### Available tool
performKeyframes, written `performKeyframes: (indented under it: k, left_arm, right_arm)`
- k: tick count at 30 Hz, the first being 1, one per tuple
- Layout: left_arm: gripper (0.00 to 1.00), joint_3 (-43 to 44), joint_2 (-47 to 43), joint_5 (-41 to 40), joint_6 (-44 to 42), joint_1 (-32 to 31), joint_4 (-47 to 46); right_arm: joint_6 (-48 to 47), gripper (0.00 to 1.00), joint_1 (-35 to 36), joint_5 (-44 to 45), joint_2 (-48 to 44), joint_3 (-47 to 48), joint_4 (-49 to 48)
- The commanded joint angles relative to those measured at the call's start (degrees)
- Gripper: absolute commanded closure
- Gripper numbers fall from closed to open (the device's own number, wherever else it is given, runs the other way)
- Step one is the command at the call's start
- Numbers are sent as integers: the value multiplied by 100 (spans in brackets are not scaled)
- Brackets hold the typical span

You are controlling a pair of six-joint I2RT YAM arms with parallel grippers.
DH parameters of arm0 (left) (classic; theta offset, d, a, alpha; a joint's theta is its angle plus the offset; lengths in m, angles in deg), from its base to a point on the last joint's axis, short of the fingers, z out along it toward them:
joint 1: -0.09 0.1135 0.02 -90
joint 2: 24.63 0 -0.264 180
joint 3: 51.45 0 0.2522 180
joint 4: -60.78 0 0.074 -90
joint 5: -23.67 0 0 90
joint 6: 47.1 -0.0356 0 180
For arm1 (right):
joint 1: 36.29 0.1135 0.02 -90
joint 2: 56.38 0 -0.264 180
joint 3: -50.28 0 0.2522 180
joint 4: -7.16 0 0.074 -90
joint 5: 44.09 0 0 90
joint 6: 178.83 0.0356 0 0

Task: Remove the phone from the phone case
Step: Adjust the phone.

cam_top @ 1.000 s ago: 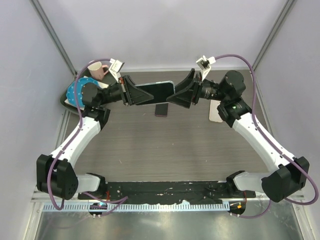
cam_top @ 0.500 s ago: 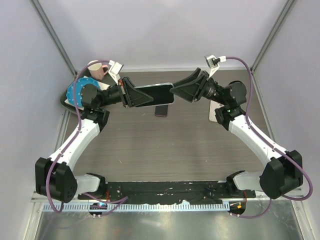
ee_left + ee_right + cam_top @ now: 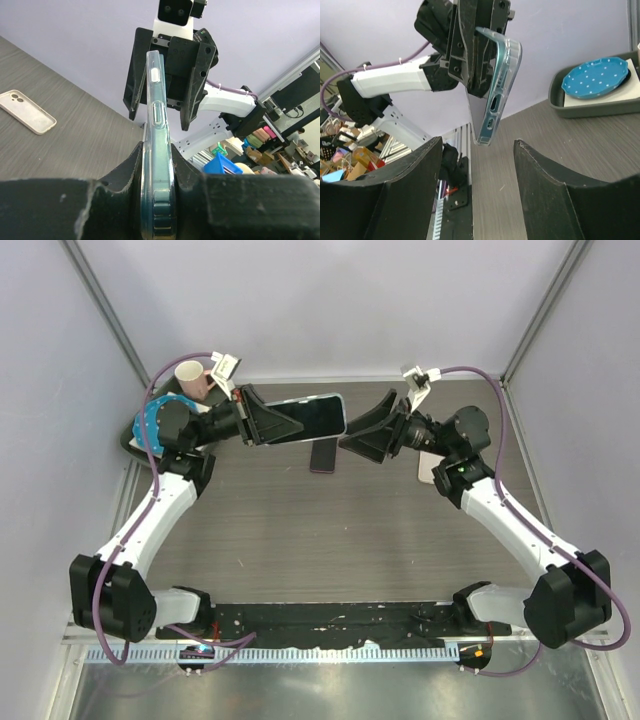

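Left gripper (image 3: pixel 258 426) clamps the phone (image 3: pixel 312 419); its long axis points toward the right gripper (image 3: pixel 368 432), jaws wide, empty, seemingly just short.

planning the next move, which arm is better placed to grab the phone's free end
Right. The left hand is clamped on one end of the cased phone, while the right hand is open, empty and faces the free end, just apart from it.

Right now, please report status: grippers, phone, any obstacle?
Left gripper shut on cased phone, held aloft. Right gripper open, short of it. Nothing between them.
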Motion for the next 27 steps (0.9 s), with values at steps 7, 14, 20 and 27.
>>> performKeyframes:
  k: [7, 14, 20, 27]
  left_arm:
    - [100, 73, -166, -127, 336, 17, -456]
    - [100, 2, -202, -100, 512, 26, -615]
    - [100, 11, -149, -91, 539, 26, -694]
    - [100, -15, -131, -92, 617, 17, -729]
  right_arm:
    - [-368, 46, 121, -440, 339, 723, 157]
    - [63, 59, 209, -625, 673, 802, -344]
    - [214, 60, 218, -731, 674, 740, -626]
    - [292, 79, 244, -906, 691, 635, -1082]
